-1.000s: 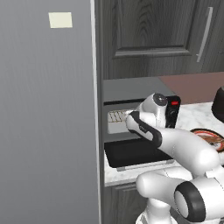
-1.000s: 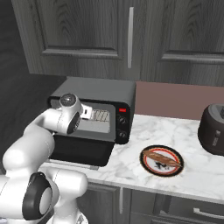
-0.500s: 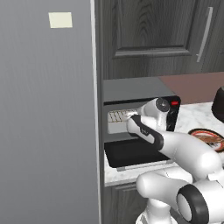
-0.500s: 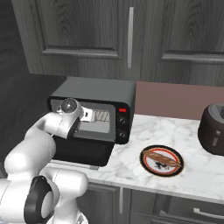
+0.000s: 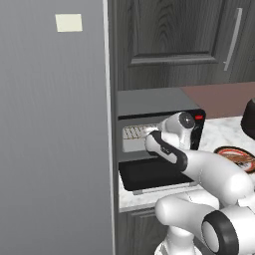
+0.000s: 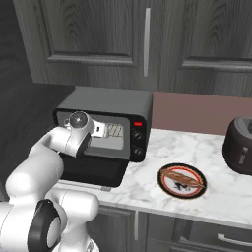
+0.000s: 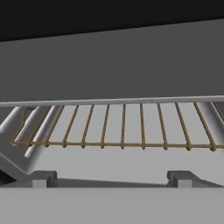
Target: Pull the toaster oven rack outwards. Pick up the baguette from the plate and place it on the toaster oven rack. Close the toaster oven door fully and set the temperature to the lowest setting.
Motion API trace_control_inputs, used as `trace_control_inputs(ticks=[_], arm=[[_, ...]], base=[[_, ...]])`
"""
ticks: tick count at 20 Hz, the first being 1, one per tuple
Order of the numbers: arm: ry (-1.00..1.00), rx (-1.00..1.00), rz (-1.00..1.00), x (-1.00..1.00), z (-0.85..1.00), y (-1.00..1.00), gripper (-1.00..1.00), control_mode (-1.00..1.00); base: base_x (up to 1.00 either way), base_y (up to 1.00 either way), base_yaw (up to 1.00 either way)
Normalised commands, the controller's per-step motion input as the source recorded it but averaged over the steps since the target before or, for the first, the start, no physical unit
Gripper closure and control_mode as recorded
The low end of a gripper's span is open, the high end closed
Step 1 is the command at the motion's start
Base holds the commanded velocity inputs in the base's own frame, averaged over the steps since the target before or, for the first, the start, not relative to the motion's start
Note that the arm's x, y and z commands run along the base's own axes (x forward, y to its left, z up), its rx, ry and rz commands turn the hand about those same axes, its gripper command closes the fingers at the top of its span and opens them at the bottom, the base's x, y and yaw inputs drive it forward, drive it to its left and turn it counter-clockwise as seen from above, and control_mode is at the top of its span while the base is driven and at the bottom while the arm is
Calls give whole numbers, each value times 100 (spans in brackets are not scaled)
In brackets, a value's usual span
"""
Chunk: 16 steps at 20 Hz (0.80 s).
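Black toaster oven (image 6: 106, 106) sits at the table's (image 6: 216, 194) left end, its door (image 6: 93, 170) dropped open. Inside the cavity the tool (image 7: 111, 179) holds its fingers apart just before the rack (image 7: 122, 124). Near the front edge, the plate (image 6: 182, 180) carries the baguette (image 6: 181, 177).

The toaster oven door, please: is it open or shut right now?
Open. The toaster oven door lies folded down flat in front of the toaster oven, and the toaster oven rack shows inside the cavity.

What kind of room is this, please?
Most likely a kitchen: a toaster oven stands on a marble counter, dark cabinets hang above, and a plate holds a baguette.
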Motion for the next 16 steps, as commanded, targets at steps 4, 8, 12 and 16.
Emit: trace_control_inputs(ticks=[4, 8, 12, 16], arm=[[0, 0, 0, 2, 19, 0, -100, -100], [0, 0, 0, 0, 12, 0, -100, -100], [0, 0, 0, 0, -3, 0, -100, -100], [0, 0, 0, 0, -20, 0, -100, -100]], base=[[0, 0, 0], [0, 0, 0], [0, 0, 0], [0, 0, 0]])
